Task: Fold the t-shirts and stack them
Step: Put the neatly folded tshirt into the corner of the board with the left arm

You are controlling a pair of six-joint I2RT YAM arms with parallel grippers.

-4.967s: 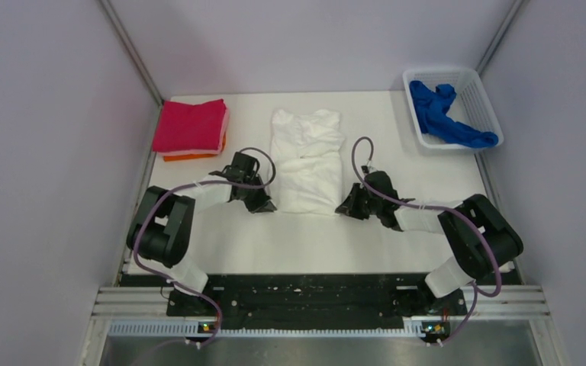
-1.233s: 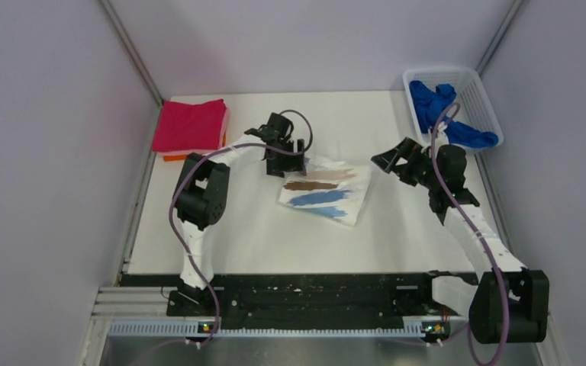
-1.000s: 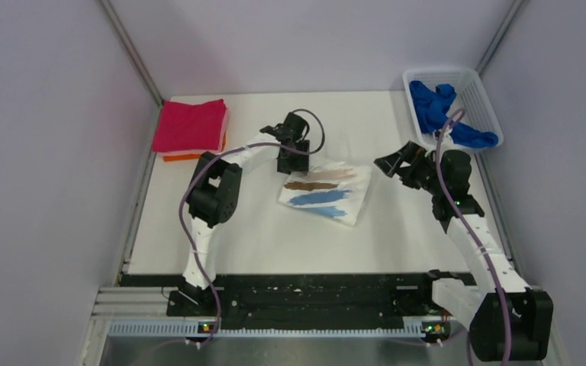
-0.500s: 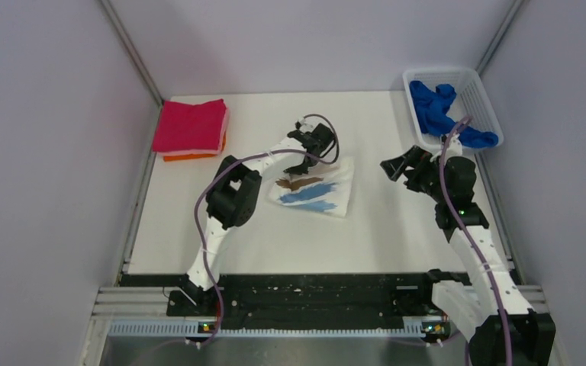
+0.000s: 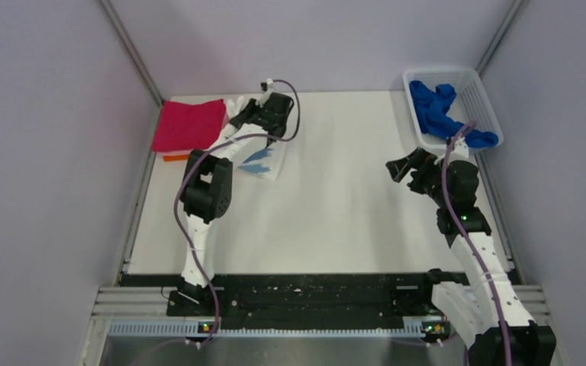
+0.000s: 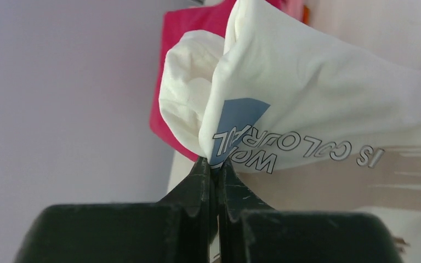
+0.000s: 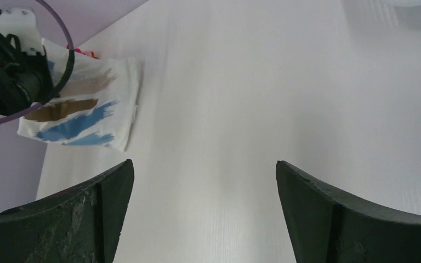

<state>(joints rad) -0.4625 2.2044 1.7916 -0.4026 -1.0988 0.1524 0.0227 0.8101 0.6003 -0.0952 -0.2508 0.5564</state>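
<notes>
Top external: we see left gripper [image 6: 215, 164] clamped on the folded white tee [image 5: 265, 162] just beside the magenta stack [image 5: 189, 126], not yet stacked; right gripper [image 7: 203, 164] gapes empty; blue tee [image 5: 441, 113] well apart, unfolded.

left arm [image 5: 204, 188] and right arm [image 5: 462, 188]: white link shells, black joint housings. thin purple cable [image 7: 71, 60] runs along each, looped at the wrist. right fingers [image 7: 101, 203] are matte black wedges, scuffed grey; left fingers [image 6: 197, 183] are black, finely scratched.
</notes>
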